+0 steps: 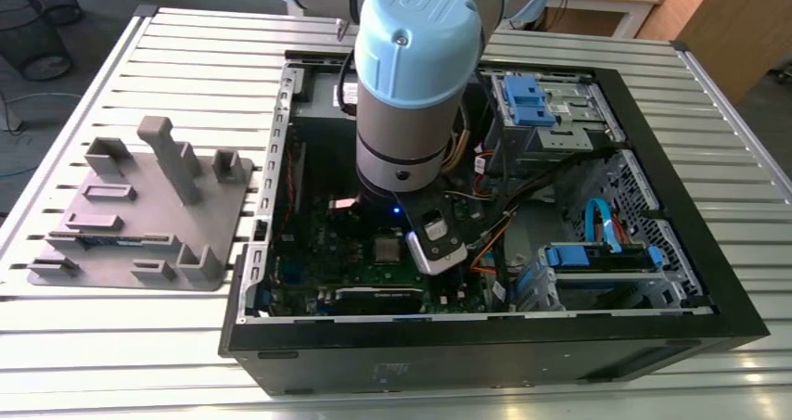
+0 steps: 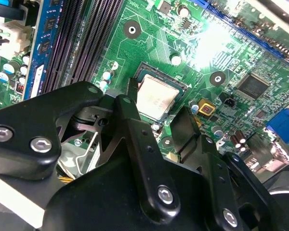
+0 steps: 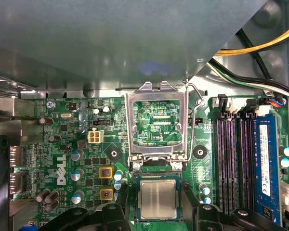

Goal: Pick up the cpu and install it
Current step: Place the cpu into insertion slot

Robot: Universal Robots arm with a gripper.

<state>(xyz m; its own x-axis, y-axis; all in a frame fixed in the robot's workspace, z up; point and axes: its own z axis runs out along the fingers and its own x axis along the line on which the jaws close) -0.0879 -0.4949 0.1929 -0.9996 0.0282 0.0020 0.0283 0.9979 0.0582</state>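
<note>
Spread open, my pincer (image 2: 156, 109) is hovering just above the board inside an opened computer, pinching nothing. I am reaching down with my arm (image 1: 415, 86) from above, and it is covering much of the case's middle in the exterior view.

I am working over a slatted metal table (image 1: 173, 68), which is carrying everything. The black computer case (image 1: 495, 341) is lying on its side on that table with its open face upward. A grey moulded tray (image 1: 221, 207) with upright posts is sitting on the table toward the exterior view's left, just beside the case and well apart from my pincer.

Within the case, the green motherboard (image 3: 86, 139) is lying flat. Dark memory slots (image 3: 231, 159) are running along one side of it, and a blue memory stick (image 3: 265, 159) is standing in the outermost one. Yellow and black cables (image 3: 260, 45) are crossing over the metal wall near them.

A silver socket frame (image 3: 132, 125) is standing swung open, hinged at the edge of the socket (image 3: 157, 176).

My black fingers (image 2: 135, 144) are flanking that socket, one on each side, and I cannot tell whether they are touching its rim.

Between them the cpu (image 3: 157, 198) is lying flat in the socket, silver top upward, apart from both fingers.
</note>
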